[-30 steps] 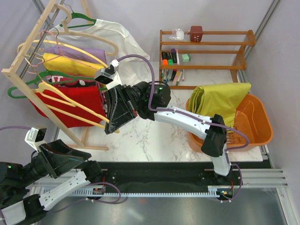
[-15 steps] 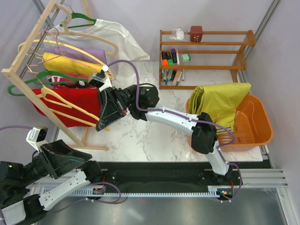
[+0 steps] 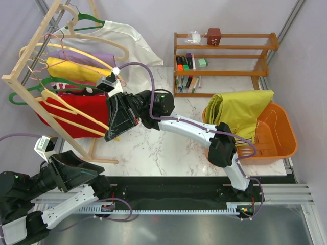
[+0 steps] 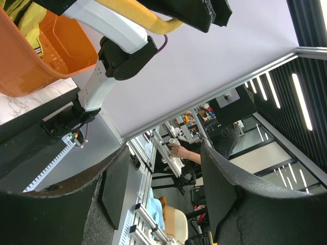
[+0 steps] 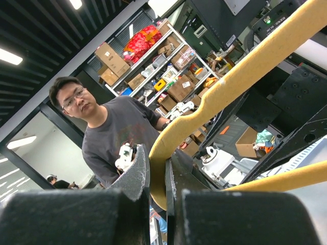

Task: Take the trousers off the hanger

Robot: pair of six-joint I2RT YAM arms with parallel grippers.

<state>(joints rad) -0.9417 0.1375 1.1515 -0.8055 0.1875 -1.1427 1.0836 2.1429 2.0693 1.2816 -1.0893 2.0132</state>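
Note:
The lime-yellow trousers [image 3: 240,109] lie draped over the rim of the orange basket [image 3: 281,140] at the right, off the hanger. My right gripper [image 3: 113,135] reaches far left to the clothes rack and is shut on the lower end of the pale yellow-orange hanger [image 3: 76,108], which is bare and sits in front of the red garment. In the right wrist view the hanger's bar [image 5: 230,87] runs up from between the closed fingers [image 5: 135,178]. My left gripper [image 3: 89,171] is open and empty at the near left edge, its jaws wide apart in the left wrist view [image 4: 163,184].
A wooden rack [image 3: 36,56] at the left holds green and cream hangers with a white shirt [image 3: 127,43], purple, golden-yellow and red garments [image 3: 82,120]. A wooden shelf [image 3: 225,64] with markers stands at the back. The right arm [image 3: 194,127] spans the marble tabletop.
My right gripper has carried the hanger leftward toward the rack, then nearly stopped. My left arm has shifted slightly; its gripper stays open.

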